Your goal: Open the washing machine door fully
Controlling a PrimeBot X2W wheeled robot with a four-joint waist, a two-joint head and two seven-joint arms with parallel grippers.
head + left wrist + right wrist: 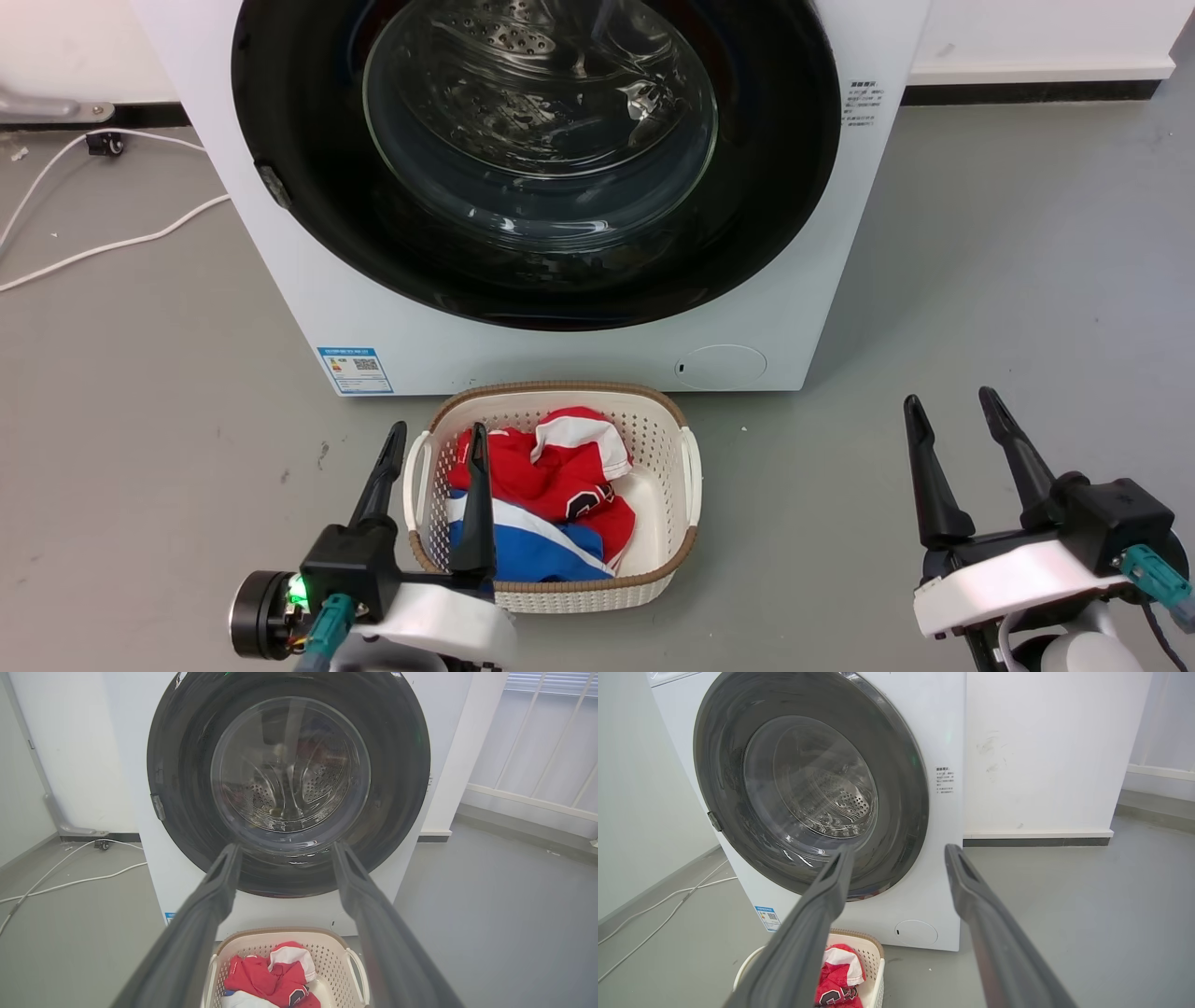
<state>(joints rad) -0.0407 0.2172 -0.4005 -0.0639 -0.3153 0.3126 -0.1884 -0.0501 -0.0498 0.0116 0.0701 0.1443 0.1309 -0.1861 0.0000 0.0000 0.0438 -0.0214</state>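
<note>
The white washing machine [560, 345] [187, 900] [938, 868] stands ahead on the grey floor. Its round glossy black washing machine door [308, 168] [182, 779] [901, 793], with a clear glass bowl at the centre, lies flat against the front, closed. A small latch tab shows on the door's left rim. My left gripper [439, 441] [285, 851] is open at the lower left, over the basket's left edge, well short of the door. My right gripper [952, 403] [899, 851] is open at the lower right above bare floor, holding nothing.
A cream basket [672, 439] [355, 970] [873, 994] with red, white and blue clothes sits on the floor right in front of the machine. White cables [112, 245] trail on the floor at the left. A wall with a dark skirting [1027, 91] runs behind.
</note>
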